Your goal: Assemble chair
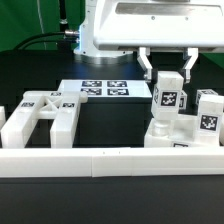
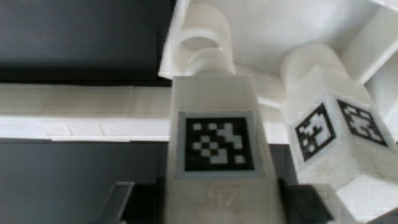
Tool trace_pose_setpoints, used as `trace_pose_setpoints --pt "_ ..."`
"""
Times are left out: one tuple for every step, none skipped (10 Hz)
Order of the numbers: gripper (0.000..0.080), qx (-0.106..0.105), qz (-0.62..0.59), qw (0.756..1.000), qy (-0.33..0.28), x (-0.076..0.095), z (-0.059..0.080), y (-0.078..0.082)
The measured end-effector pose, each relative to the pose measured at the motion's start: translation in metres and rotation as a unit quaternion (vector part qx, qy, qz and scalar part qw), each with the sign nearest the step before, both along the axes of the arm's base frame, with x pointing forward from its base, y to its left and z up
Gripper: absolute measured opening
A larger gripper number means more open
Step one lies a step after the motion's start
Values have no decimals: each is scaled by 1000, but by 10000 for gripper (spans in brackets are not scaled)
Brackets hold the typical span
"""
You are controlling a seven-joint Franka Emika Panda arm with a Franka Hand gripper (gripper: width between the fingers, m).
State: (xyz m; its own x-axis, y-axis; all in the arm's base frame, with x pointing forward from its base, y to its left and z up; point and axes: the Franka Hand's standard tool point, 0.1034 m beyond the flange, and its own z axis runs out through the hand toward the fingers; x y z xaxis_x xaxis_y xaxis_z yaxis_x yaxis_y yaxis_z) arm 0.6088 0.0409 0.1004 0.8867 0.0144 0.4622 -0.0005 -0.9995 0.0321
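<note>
Nearest, at six o'clock in the exterior view, a long, low white rail [image 1: 110,160] of smooth plastic runs across the black worktop [image 1: 110,125] from nine to three o'clock. Just behind it at eight o'clock lies a chunky matte-white slotted panel [image 1: 40,122], flat, with square-edged bars and dark openings between them. At four o'clock, also just behind the rail, stands the part-built chair: a squat matte-white base block [image 1: 165,137] with blunt corners. Rising upright from it is a tall matte-white post [image 1: 168,100] with a square black-and-white tag on its face. The gripper [image 1: 169,82] comes down at a slant over this post, its two pale fingers clamped at a middling width on the post's sides near its upper end. In the wrist view the post [image 2: 222,120] fills the middle, a flat-faced slab with a rounded knob at its far end, its tag crisp against the dull plastic. Touching or just beside it, which cannot be told, is a second white tagged block [image 2: 329,120] with a sloped face; in the exterior view this tagged block [image 1: 208,112] stands at three o'clock of the post. Farther back, at two o'clock of the panel, the thin flat marker board [image 1: 100,88] lies on the worktop. Farthest, at one o'clock, is the glossy white robot body [image 1: 140,25].
</note>
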Motion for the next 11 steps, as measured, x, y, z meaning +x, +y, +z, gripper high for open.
trace_pose_setpoints --pt "287 -1 0 1000 -5 -1 0 -1" --pt "287 -3 1 1000 -10 -2 0 -2" --pt "287 -4 1 1000 -13 -3 -1 -3" --pt "287 -4 1 1000 -14 -2 -1 -3" --pt "287 -4 1 1000 -13 -2 -2 -4" --pt "287 -5 1 1000 -11 -3 -6 -4" --pt "287 -6 1 1000 -9 -3 -10 -4" --pt "287 -7 1 1000 -7 -3 -12 -4" --pt "287 -8 1 1000 -6 -4 -17 -4" --pt "287 -10 2 1000 -14 -3 -19 -5" --pt "287 -11 2 1000 -19 -2 -19 -5"
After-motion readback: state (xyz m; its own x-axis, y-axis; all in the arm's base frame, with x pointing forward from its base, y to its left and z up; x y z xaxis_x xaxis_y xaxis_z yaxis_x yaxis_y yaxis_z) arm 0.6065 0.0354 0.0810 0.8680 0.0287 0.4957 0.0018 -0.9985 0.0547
